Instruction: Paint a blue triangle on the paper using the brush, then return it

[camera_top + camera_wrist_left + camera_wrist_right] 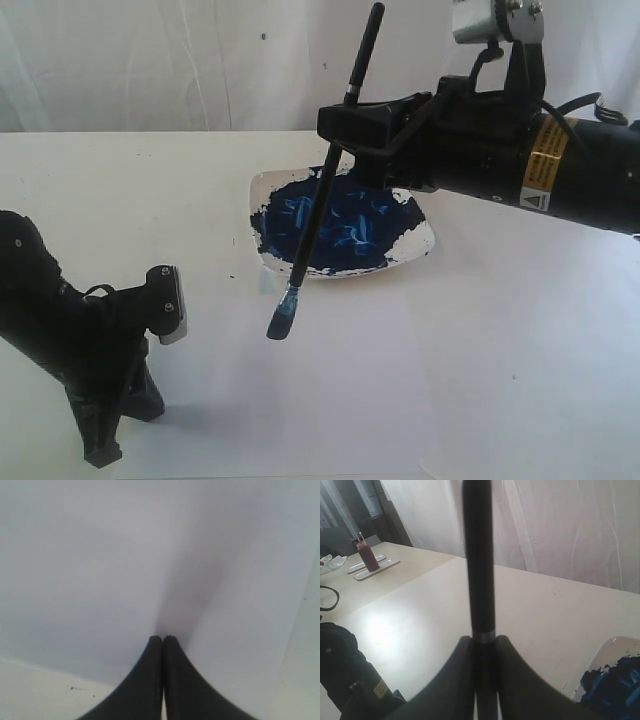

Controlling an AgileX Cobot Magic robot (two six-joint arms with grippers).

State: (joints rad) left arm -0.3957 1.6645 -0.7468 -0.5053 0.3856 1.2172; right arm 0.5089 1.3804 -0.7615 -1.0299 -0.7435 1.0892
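Painting had not begun as far as I could see: the paper (330, 400) lay bare and white in front of the dish (418, 240), with no blue stroke on it. The right gripper (345, 122) was clamped on the upper handle of the brush (313, 220), which slanted down past the dish so that its loaded bristles (281, 320) hung at the sheet just beside the dish's near edge. Whether they touched I could not tell. I judged the step to be bringing the wet tip to the starting corner. The next move would call for a light, even press and a straight drag, keeping the handle's tilt steady.

The left gripper (162, 640) stood with its dark fingers pressed together, tips down on the paper at the left, holding nothing.

The brush was thin, black and round, with a pale ring near the jaws. The dish was square, white and shallow, caked with thick dark paint (350, 225) streaked lighter blue. The table (120, 180) looked smooth and off-white.
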